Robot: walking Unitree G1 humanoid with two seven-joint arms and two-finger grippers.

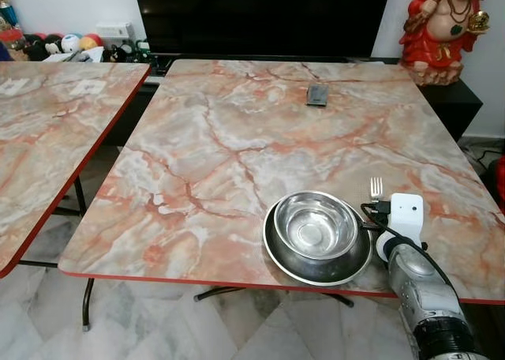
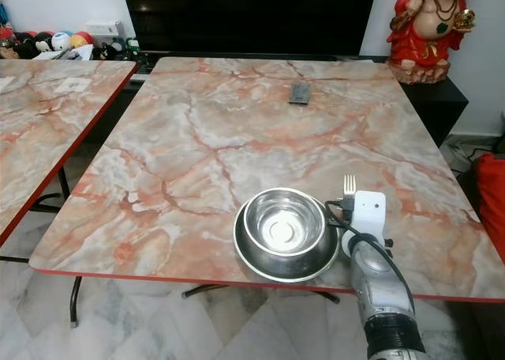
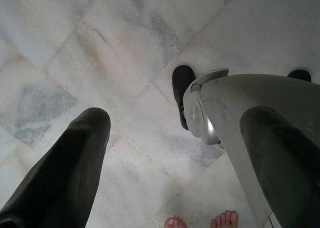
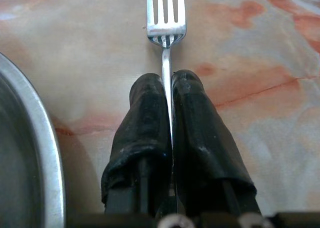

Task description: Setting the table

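Note:
A steel bowl (image 1: 316, 224) sits inside a steel plate (image 1: 282, 257) near the front edge of the marble-pattern table (image 1: 237, 139). Just right of the plate, my right gripper (image 4: 168, 83) is shut on the handle of a fork (image 4: 166, 18), whose tines (image 1: 376, 188) point away from me low over the table. The plate's rim (image 4: 47, 138) lies close beside the fingers (image 4: 145, 118). My left gripper (image 3: 175, 123) hangs open over the floor, its black fingers (image 3: 65, 173) wide apart.
A small dark rectangular object (image 1: 317, 95) lies at the table's far side. A second marble table (image 1: 47, 131) stands to the left. A red and gold statue (image 1: 442, 28) and a dark TV (image 1: 260, 16) are behind. A person's toes (image 3: 222, 220) are on the floor tiles.

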